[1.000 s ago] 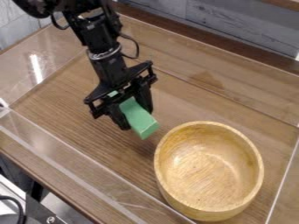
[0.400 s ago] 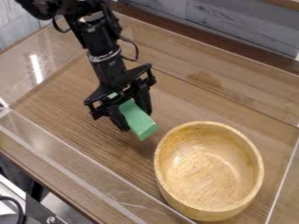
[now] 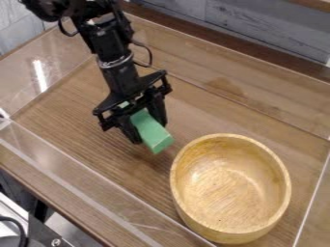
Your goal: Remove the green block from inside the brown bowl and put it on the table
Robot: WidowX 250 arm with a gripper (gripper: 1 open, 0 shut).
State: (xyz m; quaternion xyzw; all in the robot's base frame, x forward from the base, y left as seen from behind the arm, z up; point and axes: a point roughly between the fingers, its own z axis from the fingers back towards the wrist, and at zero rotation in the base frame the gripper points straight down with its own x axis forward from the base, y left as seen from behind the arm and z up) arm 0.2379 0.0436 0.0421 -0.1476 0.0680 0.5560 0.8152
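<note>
The green block [image 3: 153,134] is outside the brown bowl [image 3: 233,185], just left of its rim and low over the table [image 3: 77,125]. My gripper [image 3: 139,120] points steeply down and is shut on the block's upper end, the black fingers clamped on either side. The block's lower end juts toward the camera; whether it touches the table I cannot tell. The bowl sits at the front right, light wood with a thick rim, and nothing lies inside it.
Low clear plastic walls [image 3: 77,183] edge the tabletop along the front and left. The black arm [image 3: 100,39] rises to the upper left. A grey panelled wall [image 3: 258,24] runs behind the table.
</note>
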